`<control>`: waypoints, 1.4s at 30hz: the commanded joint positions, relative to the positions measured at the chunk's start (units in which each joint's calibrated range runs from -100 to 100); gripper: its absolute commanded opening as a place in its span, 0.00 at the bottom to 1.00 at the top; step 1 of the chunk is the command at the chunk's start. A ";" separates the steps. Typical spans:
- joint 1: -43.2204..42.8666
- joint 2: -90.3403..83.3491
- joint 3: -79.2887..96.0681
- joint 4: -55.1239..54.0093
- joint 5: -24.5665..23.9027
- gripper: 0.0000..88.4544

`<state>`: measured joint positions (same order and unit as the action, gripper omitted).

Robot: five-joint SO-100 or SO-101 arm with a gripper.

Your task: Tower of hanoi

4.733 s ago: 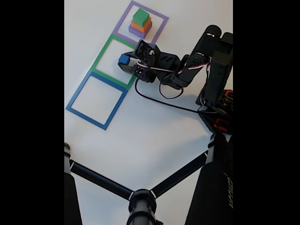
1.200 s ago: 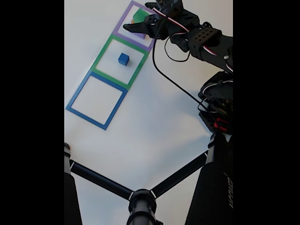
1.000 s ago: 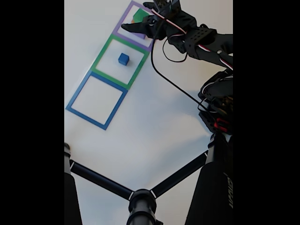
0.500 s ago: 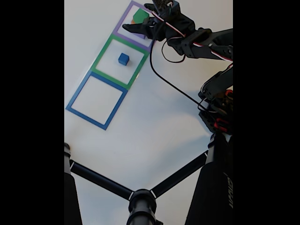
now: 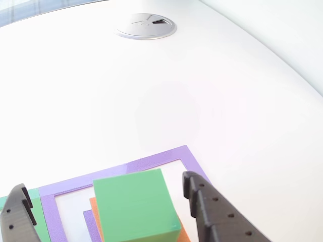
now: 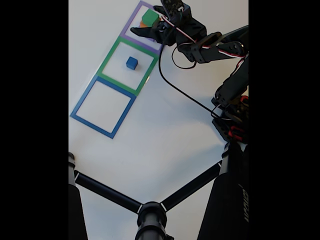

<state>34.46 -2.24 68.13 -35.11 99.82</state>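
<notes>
Other view: the green block [image 5: 135,206] is hiding most of the orange block [image 5: 95,207] and purple block [image 5: 88,219]; the bottom edge is cropping all three.

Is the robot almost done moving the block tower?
Not nearly. Done: the blue cube sits alone inside the green tape square. In hand: the open gripper straddles the green block, not yet gripping it. Left: green, the orange block and purple block are stacked in the purple tape square; the blue tape square is empty.
</notes>
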 commanded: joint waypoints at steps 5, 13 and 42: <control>-0.52 1.55 -0.49 -3.92 0.18 0.38; -1.87 2.68 1.33 -5.70 0.18 0.32; -4.74 1.47 3.15 -7.24 0.18 0.12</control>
<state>30.60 0.89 71.76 -41.07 99.46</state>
